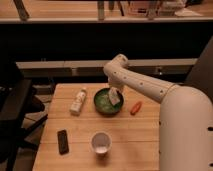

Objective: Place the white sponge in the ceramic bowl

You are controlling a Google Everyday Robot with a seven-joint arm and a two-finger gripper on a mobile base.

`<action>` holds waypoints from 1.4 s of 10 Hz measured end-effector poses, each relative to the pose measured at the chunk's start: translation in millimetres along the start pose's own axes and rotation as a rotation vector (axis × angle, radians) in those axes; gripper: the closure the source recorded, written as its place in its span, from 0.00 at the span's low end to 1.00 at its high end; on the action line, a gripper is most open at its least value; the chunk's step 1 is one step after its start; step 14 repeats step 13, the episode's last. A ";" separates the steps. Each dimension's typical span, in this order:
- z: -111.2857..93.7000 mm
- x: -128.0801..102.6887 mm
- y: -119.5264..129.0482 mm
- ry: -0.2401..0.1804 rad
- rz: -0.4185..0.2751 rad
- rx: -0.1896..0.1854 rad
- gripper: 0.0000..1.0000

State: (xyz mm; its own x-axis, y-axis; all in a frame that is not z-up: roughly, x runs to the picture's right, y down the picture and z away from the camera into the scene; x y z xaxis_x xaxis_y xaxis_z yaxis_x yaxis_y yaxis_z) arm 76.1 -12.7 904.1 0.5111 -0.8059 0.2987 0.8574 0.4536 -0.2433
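Hand (114, 91) part open at white sponge (115, 98), ceramic bowl (98, 106) just beneath; released off-centre, sponge could catch rim, tumble onto counter (75, 145).

On worktop (137, 146): 1x ceramic bowl (100, 106), 1x white sponge (115, 97), 1x bottle (78, 100), 1x orange item (136, 108), 1x black remote (63, 141), 1x white cup (101, 142). 1x gripper (113, 89), over the bowl.

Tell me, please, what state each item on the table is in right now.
gripper: above the ceramic bowl, at the white sponge
white sponge: tilted, at the bowl's right side
ceramic bowl: upright on the table
bottle: lying on its side
white cup: upright, open top
orange item: lying flat
black remote: lying flat
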 end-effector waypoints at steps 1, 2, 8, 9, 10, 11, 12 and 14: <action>-0.3 0.8 -0.5 0.001 -0.003 0.000 0.40; -0.1 1.1 -0.9 0.001 -0.005 0.001 0.39; 2.3 2.2 -2.0 0.004 -0.017 0.001 0.25; 2.7 2.3 -1.9 0.004 -0.019 0.000 0.25; 2.7 2.4 -2.0 0.005 -0.019 0.000 0.21; 3.1 2.3 -1.7 0.005 -0.019 0.000 0.20; 3.7 2.3 -1.7 0.005 -0.022 0.000 0.20; 4.3 2.6 -1.4 0.005 -0.025 0.000 0.20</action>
